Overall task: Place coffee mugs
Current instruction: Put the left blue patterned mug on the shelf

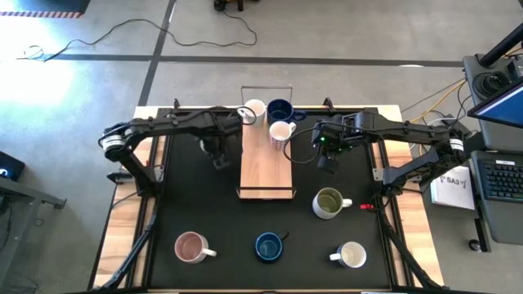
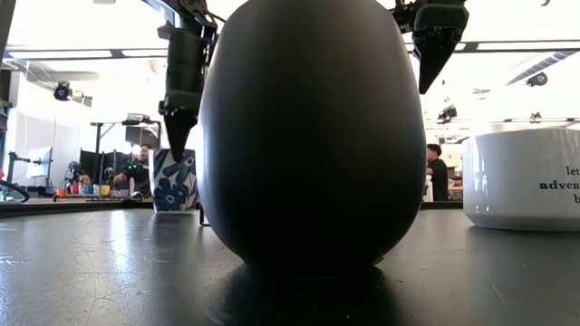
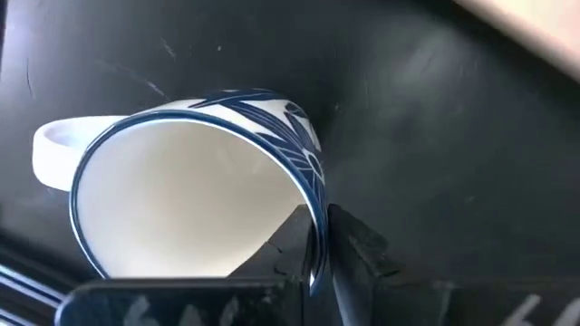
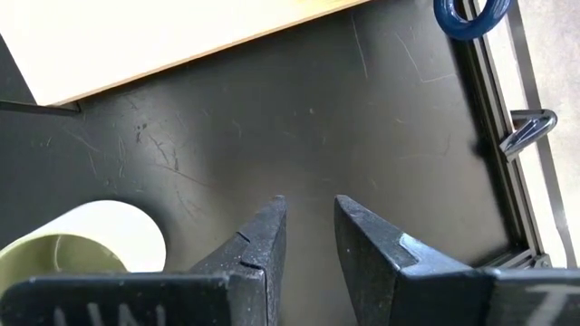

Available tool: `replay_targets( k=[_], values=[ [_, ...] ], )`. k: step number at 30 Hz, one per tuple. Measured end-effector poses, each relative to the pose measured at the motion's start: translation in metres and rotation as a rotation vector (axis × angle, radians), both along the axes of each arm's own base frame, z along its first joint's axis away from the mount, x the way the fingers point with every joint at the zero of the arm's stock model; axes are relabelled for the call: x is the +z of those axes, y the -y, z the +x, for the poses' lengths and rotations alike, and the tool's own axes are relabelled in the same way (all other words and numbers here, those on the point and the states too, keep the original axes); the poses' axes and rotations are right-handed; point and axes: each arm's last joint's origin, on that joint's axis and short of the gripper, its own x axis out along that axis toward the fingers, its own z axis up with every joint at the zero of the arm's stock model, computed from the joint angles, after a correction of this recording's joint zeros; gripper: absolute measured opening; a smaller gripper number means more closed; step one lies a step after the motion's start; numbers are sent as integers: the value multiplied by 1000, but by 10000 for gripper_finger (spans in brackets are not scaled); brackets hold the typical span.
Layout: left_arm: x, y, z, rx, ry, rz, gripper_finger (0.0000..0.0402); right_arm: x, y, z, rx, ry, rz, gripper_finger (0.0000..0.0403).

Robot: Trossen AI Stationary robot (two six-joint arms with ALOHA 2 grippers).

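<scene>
Pinching the rim of a blue-patterned white mug [image 3: 195, 195] on the black mat just left of the wooden tray [image 1: 265, 167], my left gripper [image 3: 317, 258] was clamped shut, while my right gripper [image 4: 306, 237] hung narrowly parted near the olive mug [image 1: 328, 202].

In the low view, a dark rounded mug [image 2: 311, 136] fills the middle and hides the desk behind it; its rim is cut off at the top edge. A white mug [image 2: 526, 177] is cut by the right edge, its lettering only partly legible. In the left wrist view, the blue-patterned mug [image 3: 195, 195] loses its lower rim behind the left claw [image 3: 317, 263].
</scene>
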Motion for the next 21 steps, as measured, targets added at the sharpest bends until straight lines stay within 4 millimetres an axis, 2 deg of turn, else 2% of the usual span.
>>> replay_targets(
  k=[9,21],
  values=[
    [21,-6,9,275,128,10,10,0,0,0,0,3,-1,84],
    [19,-20,6,422,171,18,10,0,0,0,0,3,-1,84]
  ],
)
